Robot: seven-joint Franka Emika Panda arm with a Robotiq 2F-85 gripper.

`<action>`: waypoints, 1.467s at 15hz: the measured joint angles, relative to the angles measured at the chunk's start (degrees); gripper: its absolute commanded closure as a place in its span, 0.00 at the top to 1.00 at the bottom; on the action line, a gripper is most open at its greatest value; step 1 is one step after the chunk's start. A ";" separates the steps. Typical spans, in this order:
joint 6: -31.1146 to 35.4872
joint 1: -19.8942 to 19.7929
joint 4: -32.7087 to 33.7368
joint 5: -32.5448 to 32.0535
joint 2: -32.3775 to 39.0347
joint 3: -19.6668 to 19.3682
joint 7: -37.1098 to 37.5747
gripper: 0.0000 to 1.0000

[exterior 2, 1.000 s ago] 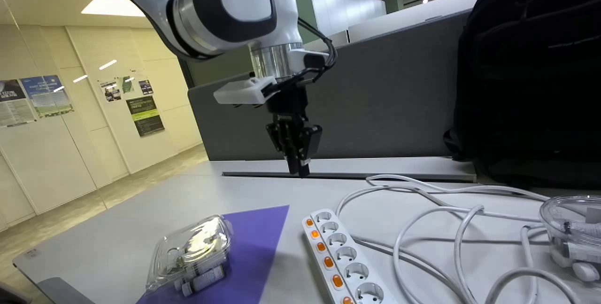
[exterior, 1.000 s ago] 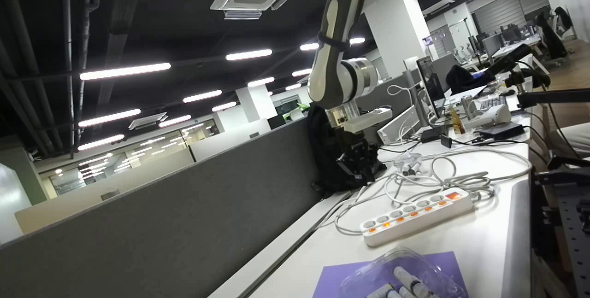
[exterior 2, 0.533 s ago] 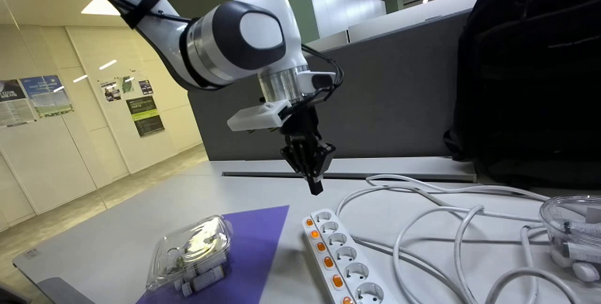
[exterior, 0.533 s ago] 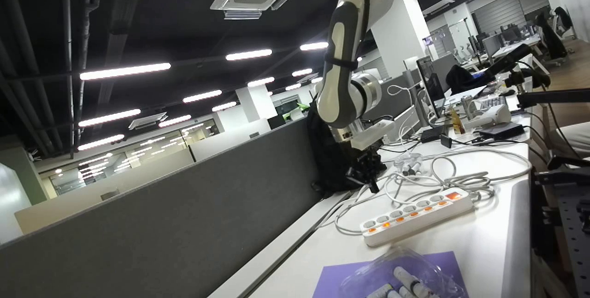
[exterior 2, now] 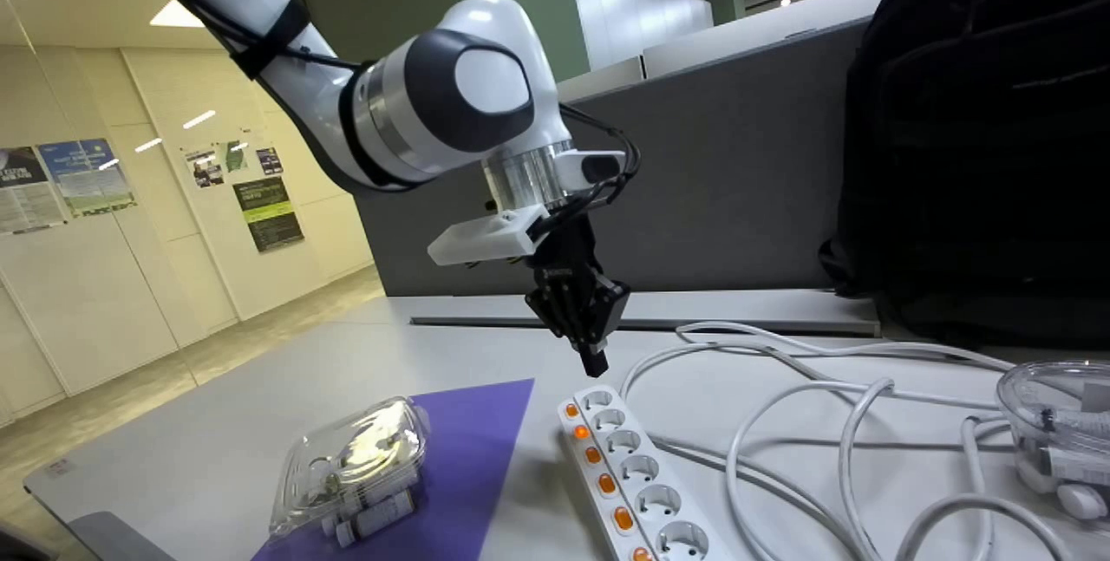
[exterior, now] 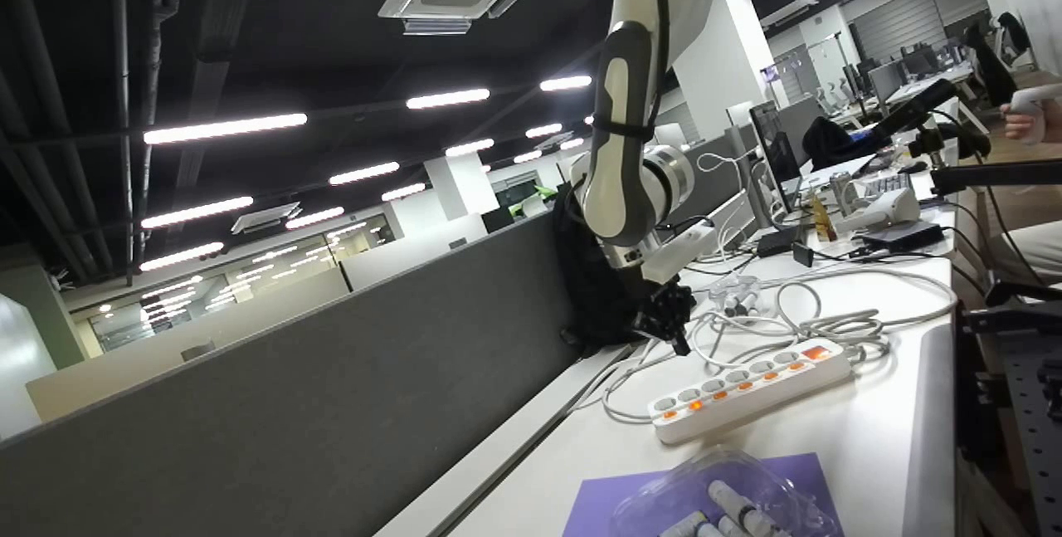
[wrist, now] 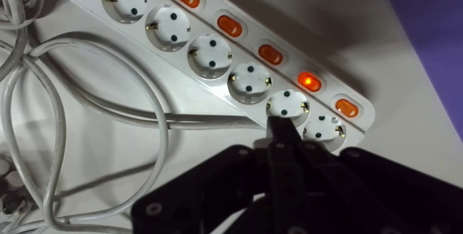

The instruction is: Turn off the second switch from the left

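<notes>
White, long and narrow, the power strip [wrist: 238, 54] lies on a pale table [exterior 2: 225, 440], six small orange switches [wrist: 229, 26] in a row beside six round sockets [wrist: 211, 56]. The lit switch [wrist: 309, 81] glows orange-red, second from the left in an exterior view and second from the strip's end nearest a purple sheet [exterior 2: 481, 422].

Black and slanting downward, the gripper [exterior 2: 595, 363] has its fingertips [wrist: 284, 128] together and hangs near that same end, apart from the switch; in the wrist view the tip overlaps the edge of the socket beside the lit switch.

On the purple sheet, near the strip, sits a clear plastic box [exterior 2: 375, 446] holding white tubes [exterior: 734, 502]; glare on its lid makes the rest of the contents hard to tell. Along the socket side, loops of white cable [wrist: 164, 140] sprawl over the table, one length running to the strip's edge in the wrist view. Beside the loops stands a round clear tub [exterior 2: 1019, 409] with white cylinders [exterior 2: 1080, 500] in it, seen in both exterior views. Farther back, a black bag [exterior 2: 971, 153] stands in front of a grey partition [exterior 2: 720, 197].
</notes>
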 measured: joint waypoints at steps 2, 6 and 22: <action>0.00 0.00 0.00 0.00 0.00 0.00 0.00 0.00; 0.91 0.16 -0.12 -0.18 0.62 0.07 -0.25 0.00; 8.92 2.51 -2.17 -0.01 7.06 1.11 -0.90 0.00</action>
